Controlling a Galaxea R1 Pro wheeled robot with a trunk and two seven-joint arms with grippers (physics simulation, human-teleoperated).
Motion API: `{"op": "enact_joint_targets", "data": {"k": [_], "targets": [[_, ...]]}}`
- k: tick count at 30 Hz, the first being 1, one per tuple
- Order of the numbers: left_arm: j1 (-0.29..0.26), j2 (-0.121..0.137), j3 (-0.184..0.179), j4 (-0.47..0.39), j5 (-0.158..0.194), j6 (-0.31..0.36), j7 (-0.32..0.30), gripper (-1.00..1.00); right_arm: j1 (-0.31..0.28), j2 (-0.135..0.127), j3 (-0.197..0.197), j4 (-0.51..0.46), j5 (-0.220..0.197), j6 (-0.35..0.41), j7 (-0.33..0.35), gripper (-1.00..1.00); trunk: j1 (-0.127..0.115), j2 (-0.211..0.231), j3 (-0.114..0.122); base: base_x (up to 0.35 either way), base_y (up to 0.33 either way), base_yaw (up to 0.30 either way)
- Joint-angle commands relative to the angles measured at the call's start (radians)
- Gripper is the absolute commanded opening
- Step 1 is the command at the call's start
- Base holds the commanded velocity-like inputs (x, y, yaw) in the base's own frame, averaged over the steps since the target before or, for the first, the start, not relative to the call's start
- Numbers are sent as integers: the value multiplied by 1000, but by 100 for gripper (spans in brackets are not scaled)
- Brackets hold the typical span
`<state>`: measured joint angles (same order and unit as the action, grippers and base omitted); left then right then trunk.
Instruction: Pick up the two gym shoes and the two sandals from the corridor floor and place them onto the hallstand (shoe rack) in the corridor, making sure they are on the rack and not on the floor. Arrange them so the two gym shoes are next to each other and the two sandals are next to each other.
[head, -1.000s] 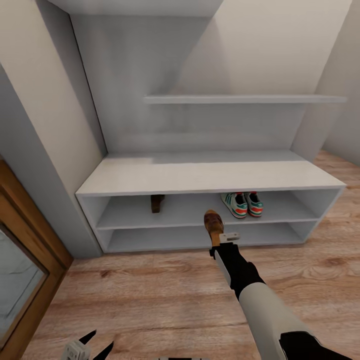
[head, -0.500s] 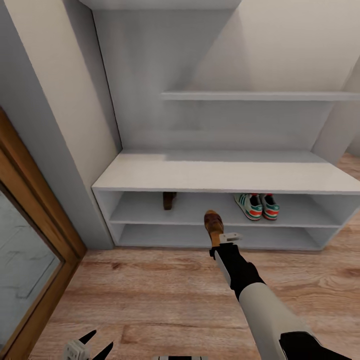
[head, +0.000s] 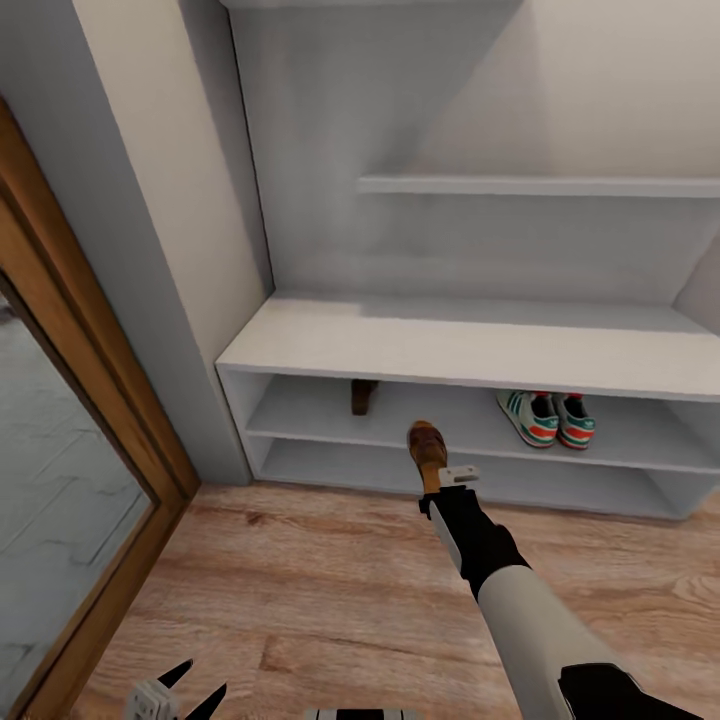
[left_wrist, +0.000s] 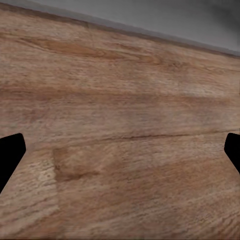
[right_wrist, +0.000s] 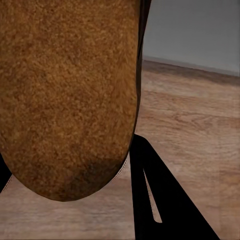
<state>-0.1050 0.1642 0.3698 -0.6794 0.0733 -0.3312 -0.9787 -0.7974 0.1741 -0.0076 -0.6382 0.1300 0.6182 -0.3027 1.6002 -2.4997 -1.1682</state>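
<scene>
Right gripper (head: 432, 478) jaws clamp a brown sandal (head: 427, 449); left gripper (head: 190, 690) jaws spread wide.

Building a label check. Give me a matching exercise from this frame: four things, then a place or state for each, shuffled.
Things:
1. gym shoes
2. held sandal
3. other sandal
4. left tool

Places or states:
A. open, over bare floor
B. upper shelf of the rack, right part
C. in the right tool, ahead of the rack
D. upper shelf, left part

Pairs: 1-B, 2-C, 3-D, 4-A
</scene>
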Motion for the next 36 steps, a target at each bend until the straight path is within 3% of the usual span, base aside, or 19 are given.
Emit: {"op": "enact_joint_targets", "data": {"k": [1, 10, 18, 27, 36], "targets": [[-1, 0, 1, 1, 2, -4, -5, 100, 0, 0, -1, -2, 8, 8, 2, -100, 0, 0, -2, 70, 0, 184], [-1, 0, 1, 1, 2, -4, -4, 100, 0, 0, -1, -3, 10, 3, 1, -100, 0, 0, -4, 271, 0, 45], [-1, 0, 1, 1, 2, -6, -5, 100, 0, 0, -1, -3, 10, 3, 0, -100, 0, 0, -4, 71, 0, 1], [-1, 0, 1, 1, 2, -5, -5, 100, 0, 0, -2, -2, 10, 3, 0, -100, 0, 0, -4, 305, 0, 0], [-1, 0, 1, 1, 2, -5, -5, 100, 0, 0, -2, -1, 10, 3, 0, -100, 0, 0, -4, 92, 0, 0]]}}
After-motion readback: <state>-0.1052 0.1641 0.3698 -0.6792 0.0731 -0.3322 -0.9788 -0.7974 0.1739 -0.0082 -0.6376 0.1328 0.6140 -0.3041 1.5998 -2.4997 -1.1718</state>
